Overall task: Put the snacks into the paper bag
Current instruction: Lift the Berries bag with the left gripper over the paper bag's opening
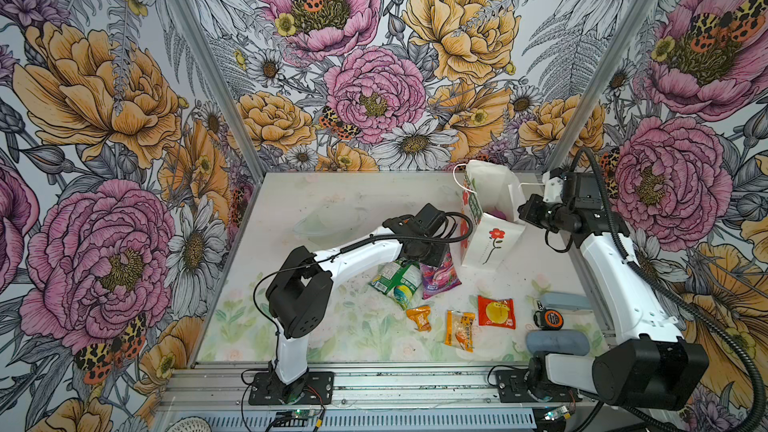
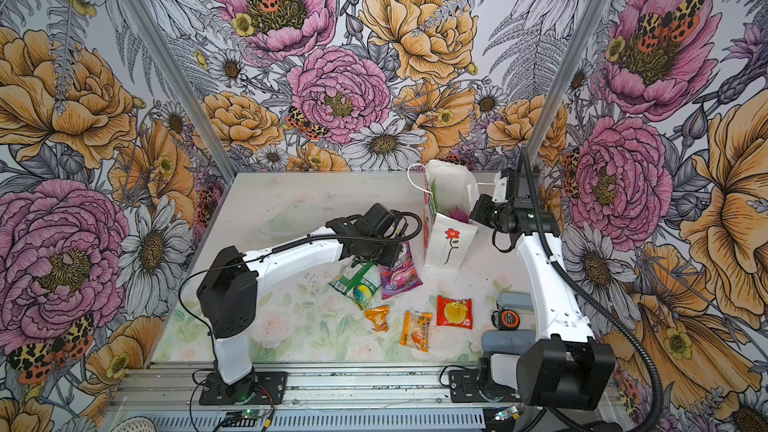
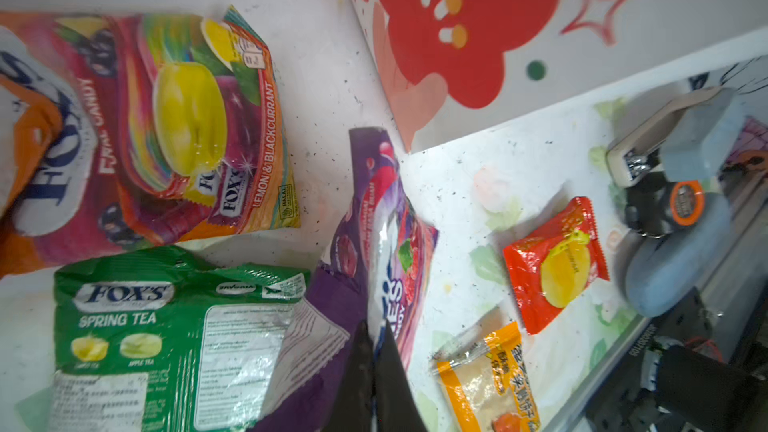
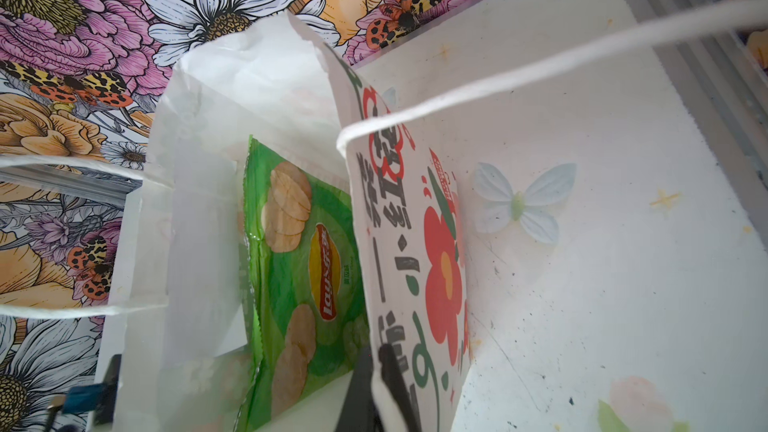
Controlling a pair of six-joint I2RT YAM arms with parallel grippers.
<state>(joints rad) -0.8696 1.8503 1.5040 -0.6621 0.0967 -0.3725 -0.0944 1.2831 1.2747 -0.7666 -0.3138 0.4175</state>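
Bag first: the white paper bag (image 1: 492, 243) with the red flower stands upright. The right claw (image 4: 377, 352) is clenched on the top edge of its printed wall, paper pinched between both fingers, so the open mouth lies just beside that claw. Inside we see a green crisp packet (image 4: 299, 268) standing on edge against the gripped wall, and in a top view something purple (image 1: 500, 214) shows in the mouth. The left claw (image 3: 376, 328) is low over the table near the foot of the bag, closed tight and grasping the purple packet (image 3: 386, 209) by its far end. Touching that packet, on the claw's side away from the bag, lies the green packet (image 3: 166, 326), with the purple and orange packet (image 3: 166, 118) beyond it. Well apart from both claws, by the right arm's base, we find two grey-blue cases (image 1: 557, 342). Between them and the left claw lie the red sachet (image 1: 496, 311), the orange sachet (image 1: 459, 330), the small orange sachet (image 1: 419, 317) and, by the cases, the tape measure (image 1: 549, 318).
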